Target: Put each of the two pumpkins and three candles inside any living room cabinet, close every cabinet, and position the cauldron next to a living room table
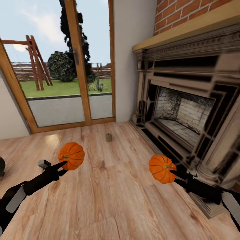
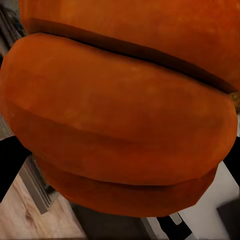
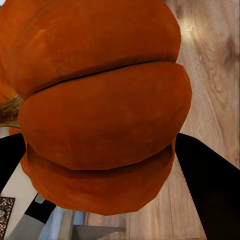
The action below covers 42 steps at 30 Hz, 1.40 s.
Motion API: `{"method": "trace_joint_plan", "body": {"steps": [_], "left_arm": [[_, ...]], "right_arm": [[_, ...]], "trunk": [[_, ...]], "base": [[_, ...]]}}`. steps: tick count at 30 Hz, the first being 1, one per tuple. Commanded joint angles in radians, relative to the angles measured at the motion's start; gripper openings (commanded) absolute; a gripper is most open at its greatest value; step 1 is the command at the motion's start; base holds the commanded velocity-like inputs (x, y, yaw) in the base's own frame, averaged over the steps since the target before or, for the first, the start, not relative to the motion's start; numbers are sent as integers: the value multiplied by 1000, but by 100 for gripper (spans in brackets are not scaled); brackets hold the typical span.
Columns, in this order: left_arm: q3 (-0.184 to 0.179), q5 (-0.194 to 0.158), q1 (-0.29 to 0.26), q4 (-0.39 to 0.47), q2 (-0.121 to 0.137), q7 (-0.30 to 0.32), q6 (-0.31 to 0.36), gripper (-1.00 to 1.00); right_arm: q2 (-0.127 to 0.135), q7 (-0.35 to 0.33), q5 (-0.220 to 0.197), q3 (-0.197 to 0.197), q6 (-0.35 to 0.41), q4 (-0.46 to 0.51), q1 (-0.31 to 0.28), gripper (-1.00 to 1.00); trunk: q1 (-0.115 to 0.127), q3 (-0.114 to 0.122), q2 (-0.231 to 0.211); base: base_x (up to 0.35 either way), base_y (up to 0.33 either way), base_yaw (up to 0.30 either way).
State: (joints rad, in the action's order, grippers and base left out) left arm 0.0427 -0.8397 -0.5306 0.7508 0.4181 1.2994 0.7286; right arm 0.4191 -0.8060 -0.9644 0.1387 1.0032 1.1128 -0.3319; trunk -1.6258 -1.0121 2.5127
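Above the plank floor (image 1: 110,200), near me on the left, my left hand (image 1: 63,165) is clamped on a ribbed orange pumpkin (image 1: 71,155); its yellowish stem points toward the hand. Near me on the right, my right hand (image 1: 172,173) is clamped the same way on the second pumpkin (image 1: 161,168), whose stem also faces the dark fingers. Both pumpkins hang clear of the floor, well apart from each other.

Farther off, between the two arms and just short of the glass door (image 1: 63,66), a single short tan candle (image 1: 108,137) stands upright on the floor, a plain matte cylinder. The floor is pale wood with visible grain and a soft sheen. To the right rises a fireplace (image 1: 186,110) with dark carved mouldings, a light stone-lined firebox, a wooden mantel and red brick above it. Through the door's warm wooden frame I see lawn, a bush and a wooden frame structure outside.

My left wrist camera gives what the head camera cannot: smooth, swollen orange lobes of the left pumpkin (image 2: 120,115) with deep dark grooves between them, and a black finger (image 2: 10,165) at the edge. My right wrist camera shows the other pumpkin (image 3: 100,110) equally close, its rough stem at one side, and a black finger (image 3: 210,190) pressed beside it over the wood grain.
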Motion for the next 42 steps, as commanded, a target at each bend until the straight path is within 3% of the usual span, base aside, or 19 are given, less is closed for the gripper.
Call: {"method": "trace_joint_plan", "body": {"steps": [1, 30, 42], "left_arm": [[0, -5, 0, 1, 1, 1, 11, -100], [0, -5, 0, 1, 0, 1, 10, -100], [0, -6, 0, -1, 1, 1, 11, -100]], "right_arm": [[0, -4, -3, 1, 6, -1, -1, -100], [0, -4, -4, 2, 6, -31, -1, -100], [0, -4, -5, 2, 6, -37, -1, -100]], "trunk": [[1, 0, 0], [1, 34, 0], [1, 48, 0]], "base": [[-206, -207, -226], [-317, -109, -227], [-34, -28, -227]]}}
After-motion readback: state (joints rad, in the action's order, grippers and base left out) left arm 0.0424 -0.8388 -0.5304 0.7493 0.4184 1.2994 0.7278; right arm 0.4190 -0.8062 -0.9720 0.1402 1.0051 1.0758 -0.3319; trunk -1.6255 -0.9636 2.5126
